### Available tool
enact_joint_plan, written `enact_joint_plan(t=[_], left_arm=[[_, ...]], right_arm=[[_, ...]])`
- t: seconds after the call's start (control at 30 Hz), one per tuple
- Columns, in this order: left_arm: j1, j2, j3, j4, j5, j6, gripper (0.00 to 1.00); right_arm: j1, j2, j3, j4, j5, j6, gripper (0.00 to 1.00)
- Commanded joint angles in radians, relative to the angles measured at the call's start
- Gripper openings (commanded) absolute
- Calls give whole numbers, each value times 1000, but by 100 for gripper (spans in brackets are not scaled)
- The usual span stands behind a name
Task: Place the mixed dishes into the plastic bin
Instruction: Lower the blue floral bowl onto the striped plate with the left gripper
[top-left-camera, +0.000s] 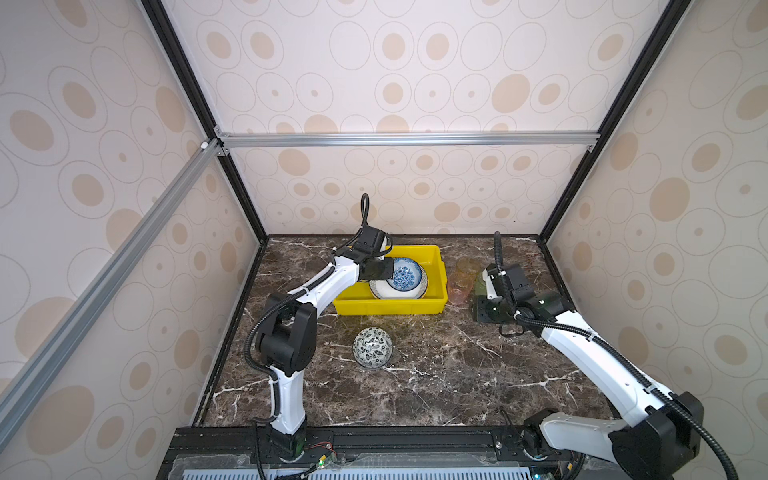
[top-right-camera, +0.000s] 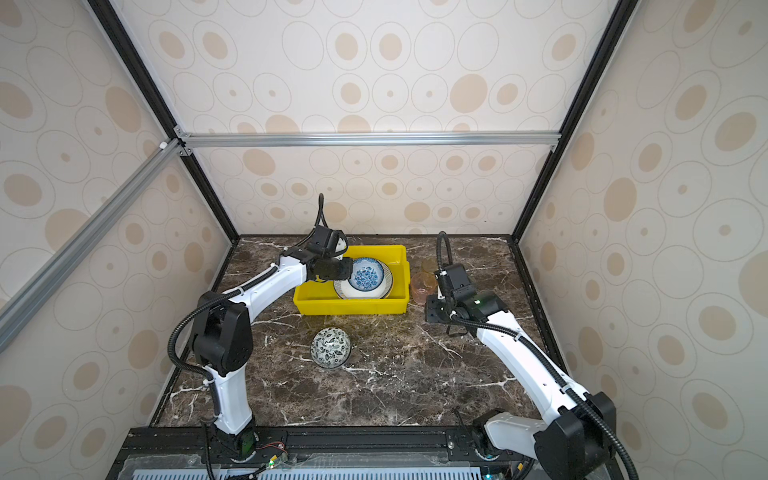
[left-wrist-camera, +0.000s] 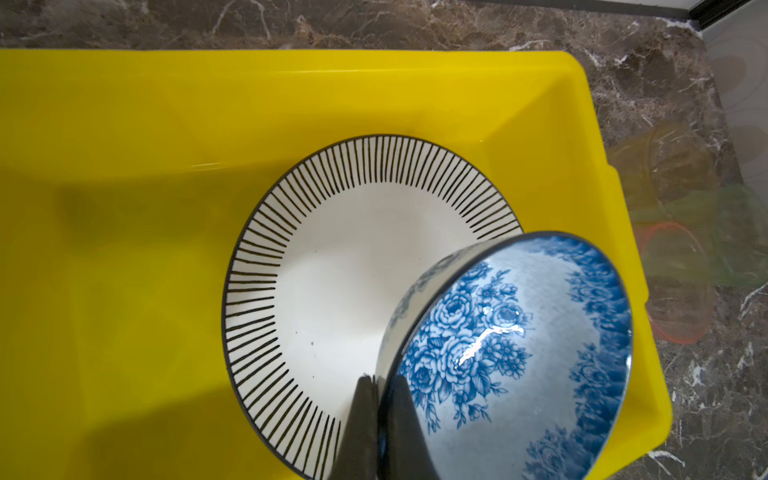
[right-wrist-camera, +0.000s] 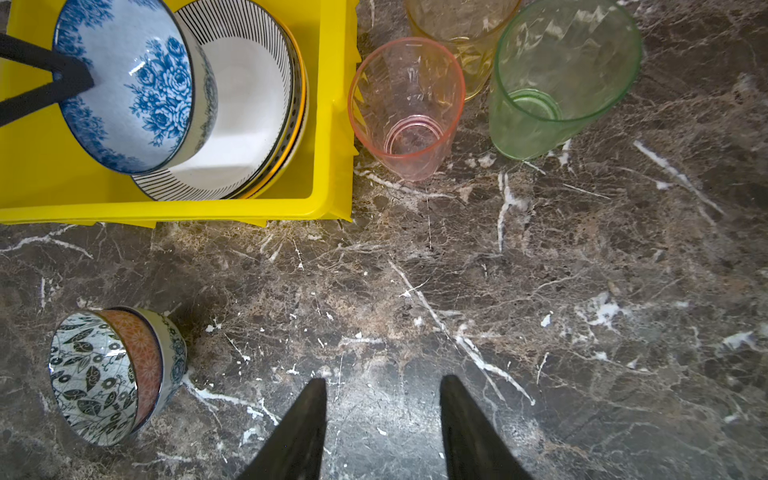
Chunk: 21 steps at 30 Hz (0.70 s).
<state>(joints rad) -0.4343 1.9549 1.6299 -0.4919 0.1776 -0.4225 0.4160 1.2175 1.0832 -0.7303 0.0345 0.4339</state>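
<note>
We're seeing the L arm reaching in from the left over the yellow bin. The L gripper is pinching the wall of the blue-floral bowl at the rim, one finger inside and one outside, squeezed tight on it. The bowl is hanging tilted, w/ its inside showing in both top views. It's sitting within the bin's outline, over the striped-rim plate. We can't tell if bowl and plate are touching.

The plate is lying flat in the bin's right half. In the right wrist view it's topping a plate stack, w/ a dotted rim and a yellow-orange edge peeking out under it.

In front of the bin, apart from it, a nested bowl stack is sitting on the marble tabletop. The b/w leaf bowl is innermost, w/ an orange-patterned bowl and a blue-patterned bowl around it. In a top view only the b/w one is showing.

Right of the bin, three cups are standing upright outside it, close together. The pink cup is just beside the bin's right wall, the amber cup is behind it, and the green cup is further right.

The R gripper is hovering over bare marble near the cups, fingers parted w/ nothing btwn them.
</note>
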Motion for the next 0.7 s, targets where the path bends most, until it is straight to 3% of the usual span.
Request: enact_joint_plan(t=[0.0, 0.67], left_arm=[[6, 4, 62, 44, 14, -7, 0], [9, 73, 102, 40, 18, -6, 0]], right_arm=[[4, -12, 14, -3, -3, 13, 48], [4, -37, 3, -28, -30, 32, 48]])
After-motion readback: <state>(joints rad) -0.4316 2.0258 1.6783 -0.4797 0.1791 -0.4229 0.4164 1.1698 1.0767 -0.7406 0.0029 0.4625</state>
